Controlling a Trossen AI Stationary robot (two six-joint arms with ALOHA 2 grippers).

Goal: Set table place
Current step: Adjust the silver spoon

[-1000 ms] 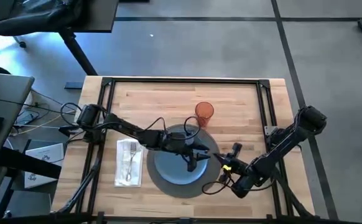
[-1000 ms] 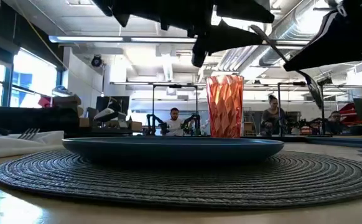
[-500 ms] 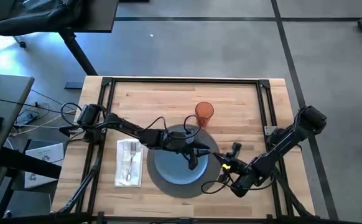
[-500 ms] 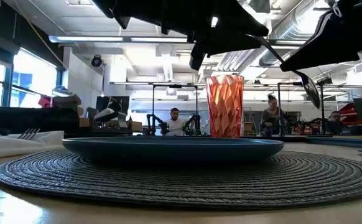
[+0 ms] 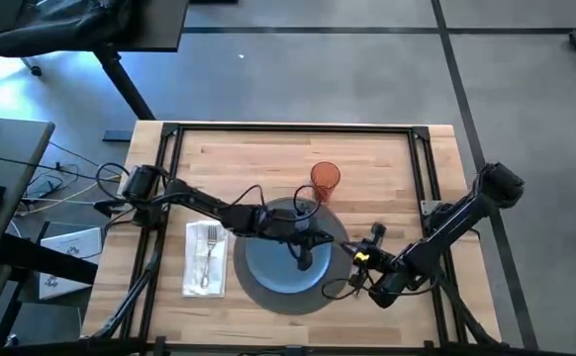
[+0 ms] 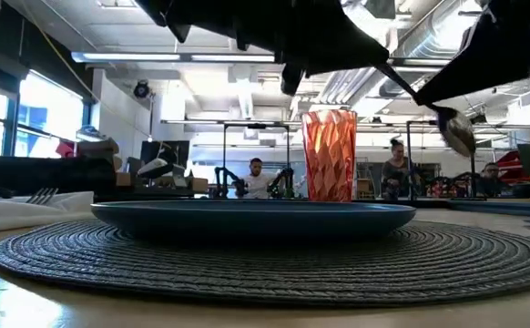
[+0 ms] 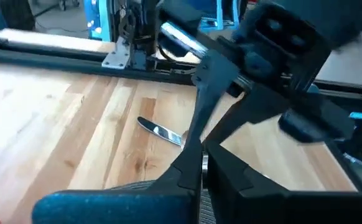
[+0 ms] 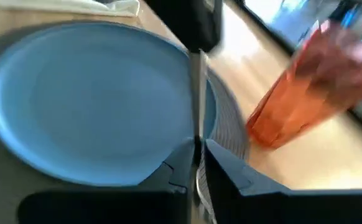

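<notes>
I have both arms meeting over the right side of the plate (image 5: 273,265). The left tool (image 5: 306,249) and the right tool (image 5: 359,259) each look pressed onto the thin metal handle of the same spoon (image 6: 457,133). I judge this a handover, so the right arm can lay the spoon beside the knife (image 7: 160,131), which lies flat on the planks.

The round dark grey placemat (image 5: 290,300) sits at the near middle of the light wooden table (image 5: 248,163). Its weave is coarse and ribbed, and it carries the smooth, shallow blue plate. A faceted, translucent orange tumbler (image 5: 325,179) stands just beyond the mat. A soft white napkin (image 5: 195,267) lies to its left with a steel fork (image 5: 208,257) on it.
</notes>
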